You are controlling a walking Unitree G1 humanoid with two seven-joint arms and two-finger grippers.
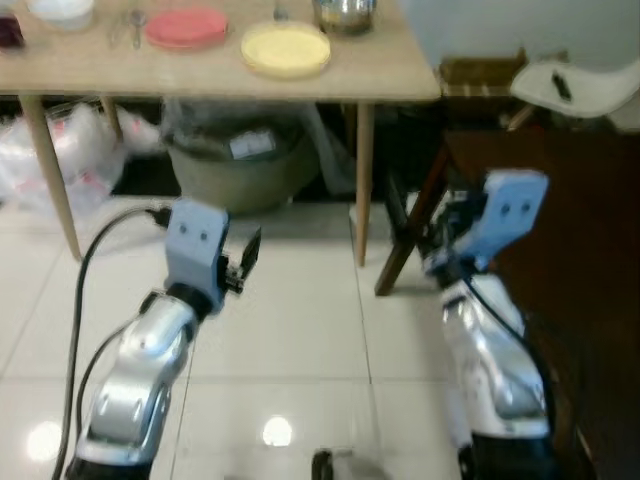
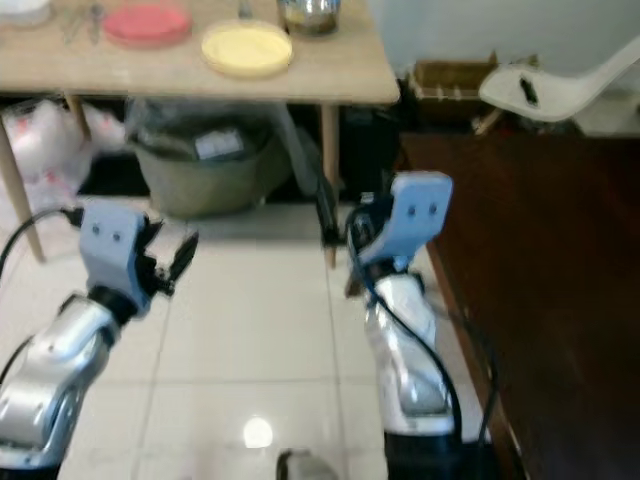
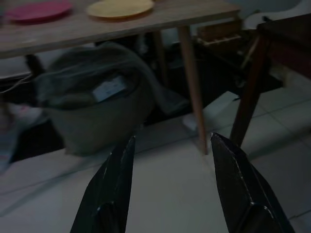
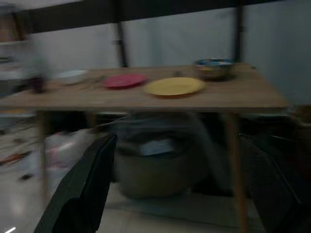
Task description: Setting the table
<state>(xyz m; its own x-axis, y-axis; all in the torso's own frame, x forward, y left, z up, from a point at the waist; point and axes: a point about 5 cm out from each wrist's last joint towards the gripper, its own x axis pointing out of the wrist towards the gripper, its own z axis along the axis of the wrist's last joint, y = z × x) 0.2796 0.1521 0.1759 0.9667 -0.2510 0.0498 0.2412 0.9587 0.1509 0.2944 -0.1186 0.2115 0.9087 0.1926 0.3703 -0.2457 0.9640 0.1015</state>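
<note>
Your yellow plate (image 1: 286,49) sits on the table (image 1: 390,75), ahead and above both empty, spread grippers; the right gripper (image 4: 180,194) faces it more squarely than the left gripper (image 3: 170,189).

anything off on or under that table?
Nothing spilled or askew. Yellow plate, pink plate and metal bowl sit flat on the wooden table. Only oddity: a bulging grey bag stowed underneath.

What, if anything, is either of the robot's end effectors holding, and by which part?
Nothing is held. The left end effector and right end effector both hang open over the white tiled floor, short of the light wooden table.
</note>
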